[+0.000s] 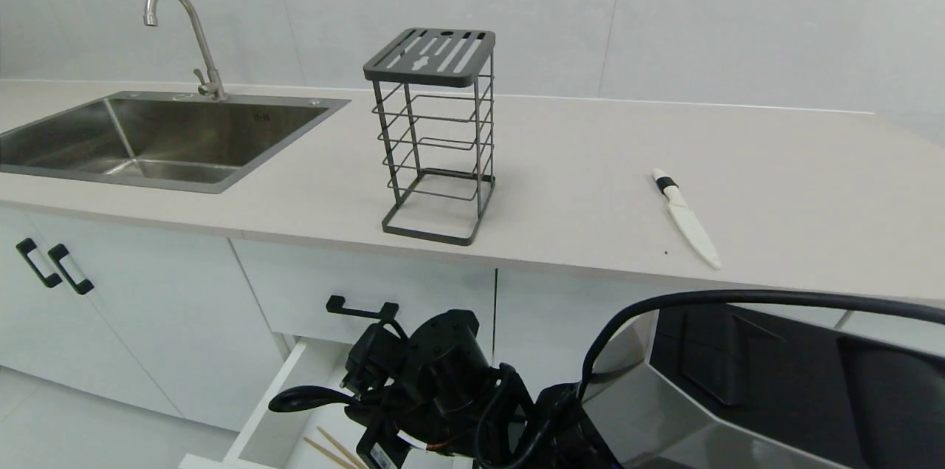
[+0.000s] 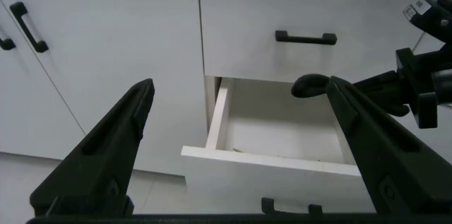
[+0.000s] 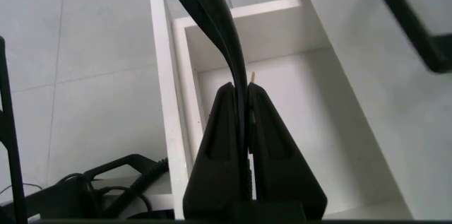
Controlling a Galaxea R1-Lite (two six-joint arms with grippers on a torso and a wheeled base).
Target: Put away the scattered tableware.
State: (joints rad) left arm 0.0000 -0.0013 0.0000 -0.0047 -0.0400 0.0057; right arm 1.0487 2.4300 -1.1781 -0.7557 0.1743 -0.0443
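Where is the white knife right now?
In the head view, the knife lies on the counter, right of the wire rack, near the front edge.

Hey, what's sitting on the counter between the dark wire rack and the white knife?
Nothing: in the head view the stretch of pale countertop between the dark wire rack and the white knife is bare.
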